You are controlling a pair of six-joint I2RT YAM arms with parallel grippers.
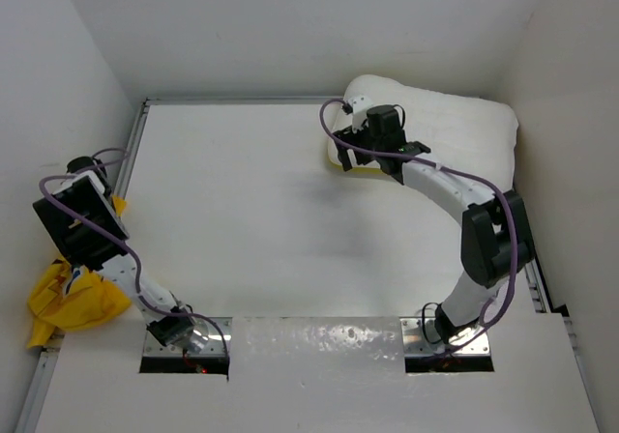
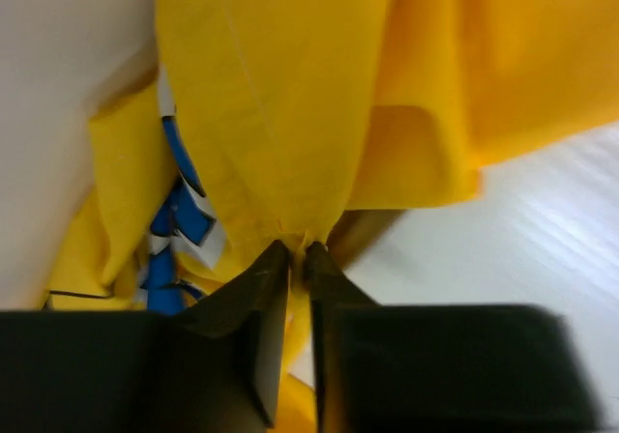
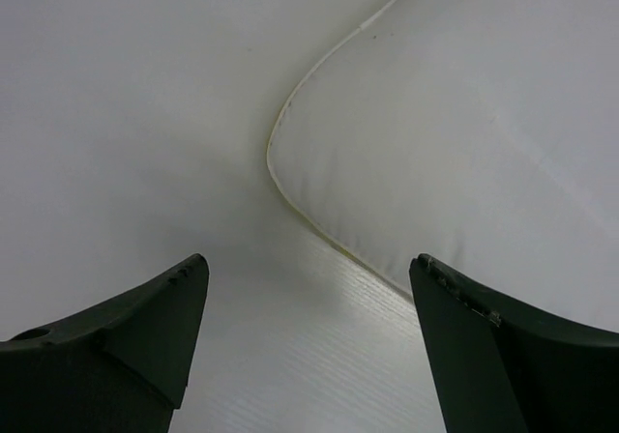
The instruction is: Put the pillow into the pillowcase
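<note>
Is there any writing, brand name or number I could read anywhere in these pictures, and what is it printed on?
Bright yellow fabric pillowcase: a blue and white print, perhaps lettering, shows among the folds in the left wrist view, but it is creased and blurred and cannot be read.
Plump white stitched pillow: no text seen.
White table: no text seen.
Nothing legible in any view.

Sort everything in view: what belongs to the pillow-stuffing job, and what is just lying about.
Job: pillow; pillowcase, pinched by the left gripper; right gripper, open near the pillow's corner.
Just there: table; white walls.
</note>
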